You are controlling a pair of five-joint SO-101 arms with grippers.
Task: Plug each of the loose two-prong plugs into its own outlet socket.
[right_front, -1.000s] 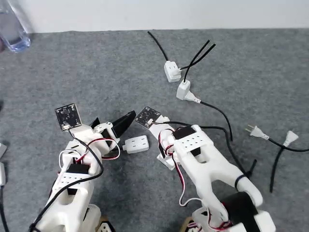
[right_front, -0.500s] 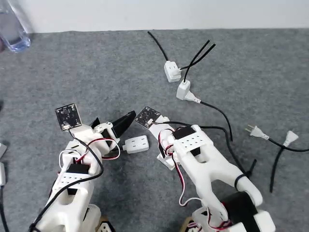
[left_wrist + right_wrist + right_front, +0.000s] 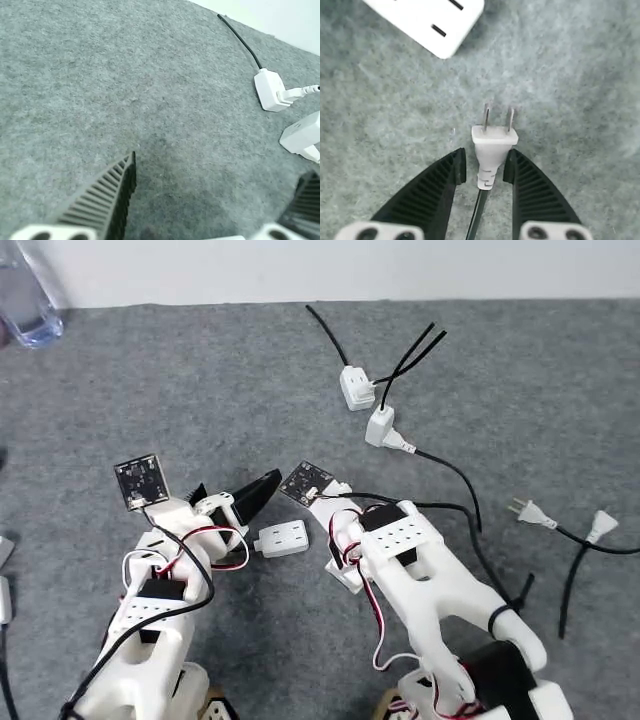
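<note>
A white two-prong plug [image 3: 493, 144] with a black cord sits between my right gripper's [image 3: 485, 156] black fingers, which are not yet shut on it, prongs pointing at a white outlet socket [image 3: 427, 17] lying on the grey mat. In the high view that socket [image 3: 283, 537] lies between the two arms, with the right arm [image 3: 400, 540] covering its own gripper. My left gripper [image 3: 210, 200] hangs open over bare mat, just left of the socket [image 3: 250, 498]. Two loose plugs [image 3: 530, 512] [image 3: 600, 527] lie at the far right.
Two white sockets [image 3: 357, 387] [image 3: 381, 426] with plugs and black cords in them lie at the back centre, also in the left wrist view [image 3: 272, 90]. A clear bottle [image 3: 25, 300] stands at the back left corner. Black cords trail across the right side.
The right arm has edged very slightly toward the near edge. The left arm and the socket have not moved.
</note>
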